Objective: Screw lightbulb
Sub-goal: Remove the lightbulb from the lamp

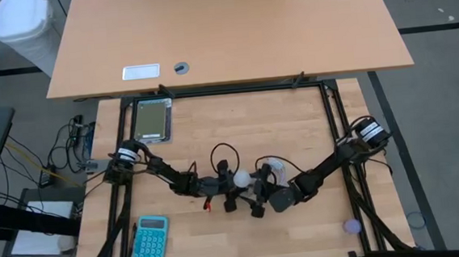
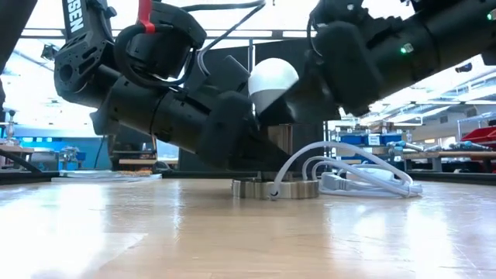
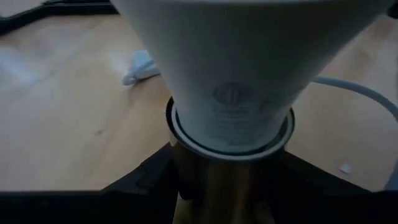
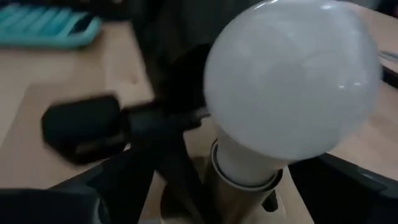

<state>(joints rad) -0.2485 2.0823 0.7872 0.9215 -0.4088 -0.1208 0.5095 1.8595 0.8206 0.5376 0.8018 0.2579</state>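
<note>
The white lightbulb (image 1: 239, 177) stands with its narrow base in the brass stem (image 3: 214, 186) of the grey socket (image 2: 275, 188), at the table's middle near the front. Its globe (image 2: 273, 81) tilts a little. My left gripper (image 1: 227, 185) reaches in from the table's left and is shut on the socket's stem below the bulb. From the right comes my right gripper (image 1: 257, 193). It is open, with its fingers (image 4: 348, 180) standing apart on either side of the bulb's neck (image 4: 249, 168), clear of it. My left gripper pinches the socket's brass stem (image 3: 205, 193) between its two fingers, just under the bulb's neck. The fingers come almost level from the table's left. The socket stands upright with its grey base disc (image 2: 256, 188) on the table.
The socket's white cord (image 2: 349, 174) loops on the table to the right of the socket. A teal calculator (image 1: 150, 238) lies at the front left, a metal tray (image 1: 152, 119) at the back left, and a small purple disc (image 1: 351, 226) at the front right.
</note>
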